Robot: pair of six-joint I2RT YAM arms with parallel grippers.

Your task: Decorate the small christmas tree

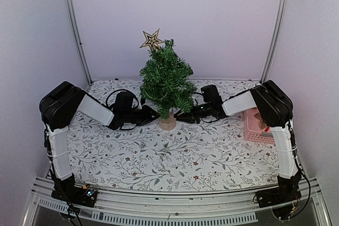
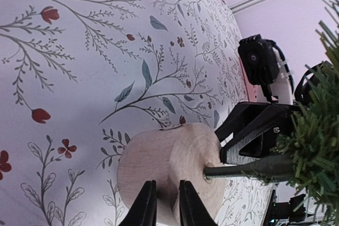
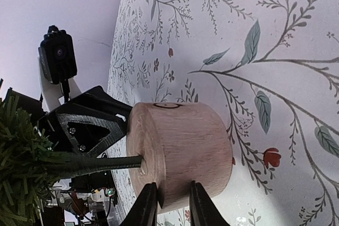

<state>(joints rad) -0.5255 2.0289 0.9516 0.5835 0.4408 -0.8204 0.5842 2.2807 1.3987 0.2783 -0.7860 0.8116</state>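
- The small christmas tree stands upright on the floral tablecloth. Its thin trunk is planted in a round light-wood base.
- A star topper sits at the tree's tip and leans to the left. That is the only ornament I can see on the tree, so I judge the decorating barely begun.
- The left gripper is low at the tree's left, level with the base. Its fingers stand only a thin slit apart, with wood showing through the gap and nothing pinched between them. I cannot tell whether the tips touch the wood.
- The right gripper mirrors it at the tree's right, with the same narrow gap and nothing in its grasp.
- Both arms reach for the tree's foot from opposite sides, which looks like bracing or nudging the tree. The base is the rigid, heavy part, whereas the needle branches would simply give.
- A pink basket lies well to the right of the tree, probably holding ornaments. Its contents are too small to make out.
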